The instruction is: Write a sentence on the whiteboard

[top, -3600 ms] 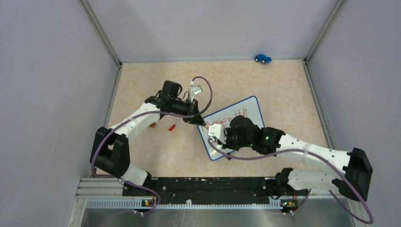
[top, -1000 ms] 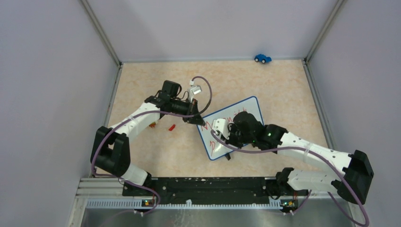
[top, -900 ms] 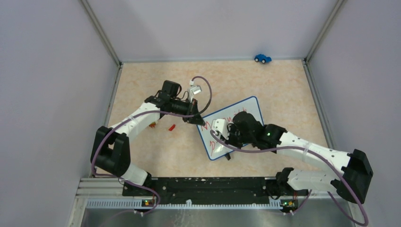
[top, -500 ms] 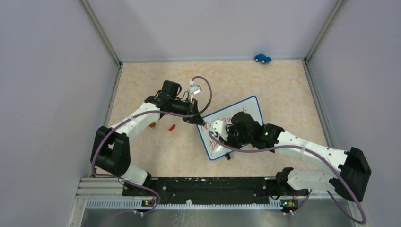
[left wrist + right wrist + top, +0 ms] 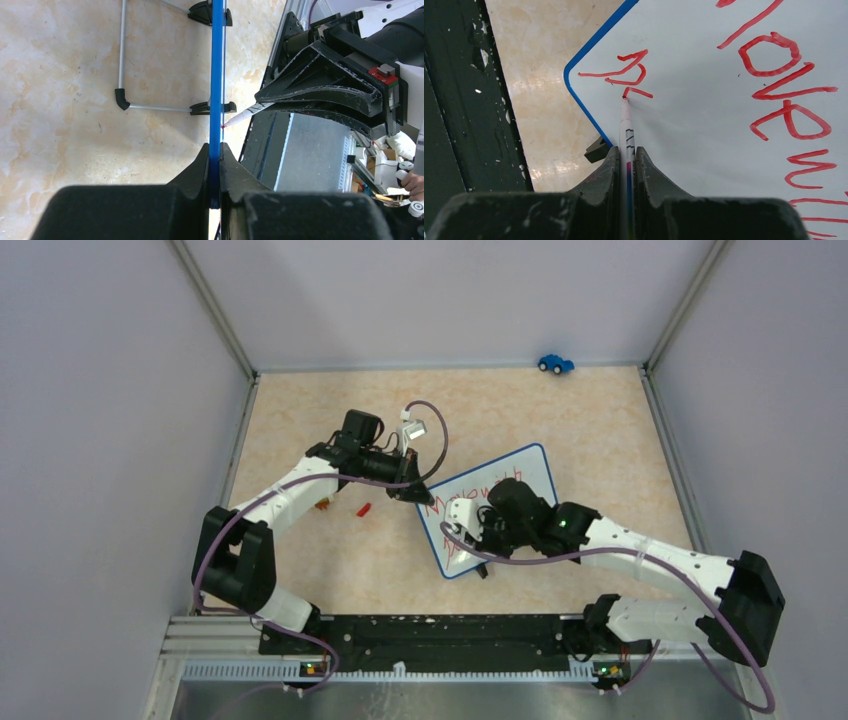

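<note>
The whiteboard (image 5: 532, 466) stands tilted on the table, white with a blue rim. My left gripper (image 5: 418, 495) is shut on its blue rim (image 5: 216, 75) at the board's left corner, seen edge-on in the left wrist view between my fingers (image 5: 215, 148). My right gripper (image 5: 626, 152) is shut on a white marker (image 5: 626, 125), its red tip touching the board face (image 5: 704, 125) near the lower left corner. The sentence (image 5: 784, 95) is red lettering; short strokes of a second line (image 5: 624, 75) sit at the tip. From above, the right wrist (image 5: 500, 520) hides much of the writing.
A blue toy car (image 5: 555, 363) sits at the far wall. A red cap (image 5: 364, 508) lies on the table left of the board. The board's wire stand (image 5: 121, 65) and black clip feet (image 5: 207, 12) rest behind it. A black rail (image 5: 430, 630) runs along the near edge.
My right gripper has shifted a little left and nearer with the marker along the board's lower left part. The left arm and the board have not moved.
</note>
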